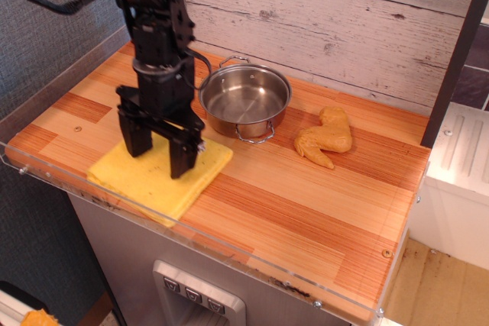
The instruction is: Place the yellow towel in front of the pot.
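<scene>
Robot arm, single unit. Finish was matte black throughout, built of stacked blocky segments with rounded housings at the upper joints. A thick black cable looped out from the upper section toward the left edge of the view; a thinner black cable curved along the right side of the wrist. A pale grey ring band circled the wrist segment. The black two-pronged gripper (pixel 158 153) ended in a wide horizontal crossbar carrying two chunky rectangular black fingers (pixel 182 159), flat-faced and squared at the tips. Small bright screw heads showed on the crossbar's right end.
</scene>
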Tool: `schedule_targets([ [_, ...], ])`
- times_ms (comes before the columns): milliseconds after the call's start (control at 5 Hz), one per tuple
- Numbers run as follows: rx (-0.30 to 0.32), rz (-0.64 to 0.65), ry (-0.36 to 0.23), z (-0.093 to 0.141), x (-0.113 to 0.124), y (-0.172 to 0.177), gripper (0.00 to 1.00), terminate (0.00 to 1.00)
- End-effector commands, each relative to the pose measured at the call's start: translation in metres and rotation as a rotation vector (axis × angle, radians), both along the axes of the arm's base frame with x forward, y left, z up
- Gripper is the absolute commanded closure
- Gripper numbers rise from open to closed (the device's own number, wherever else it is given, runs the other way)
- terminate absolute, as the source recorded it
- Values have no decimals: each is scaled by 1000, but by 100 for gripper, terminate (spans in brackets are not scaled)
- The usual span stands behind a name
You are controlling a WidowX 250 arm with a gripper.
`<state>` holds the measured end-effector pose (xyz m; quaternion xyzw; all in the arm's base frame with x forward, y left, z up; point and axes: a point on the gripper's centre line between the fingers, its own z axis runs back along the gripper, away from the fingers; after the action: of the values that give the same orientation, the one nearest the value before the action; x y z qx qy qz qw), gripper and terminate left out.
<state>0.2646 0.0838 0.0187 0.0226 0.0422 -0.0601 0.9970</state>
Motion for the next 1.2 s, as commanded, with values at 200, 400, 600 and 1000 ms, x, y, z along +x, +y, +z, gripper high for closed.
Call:
schedule_targets([
  [200,1,-81,-142,53,9,-22,0,0],
  [400,15,-44,-191,68,6,-22,0,0],
  [600,9,1,-203,75,4,-21,0,0],
  [1000,14,23,-207,74,4,-19,0,0],
])
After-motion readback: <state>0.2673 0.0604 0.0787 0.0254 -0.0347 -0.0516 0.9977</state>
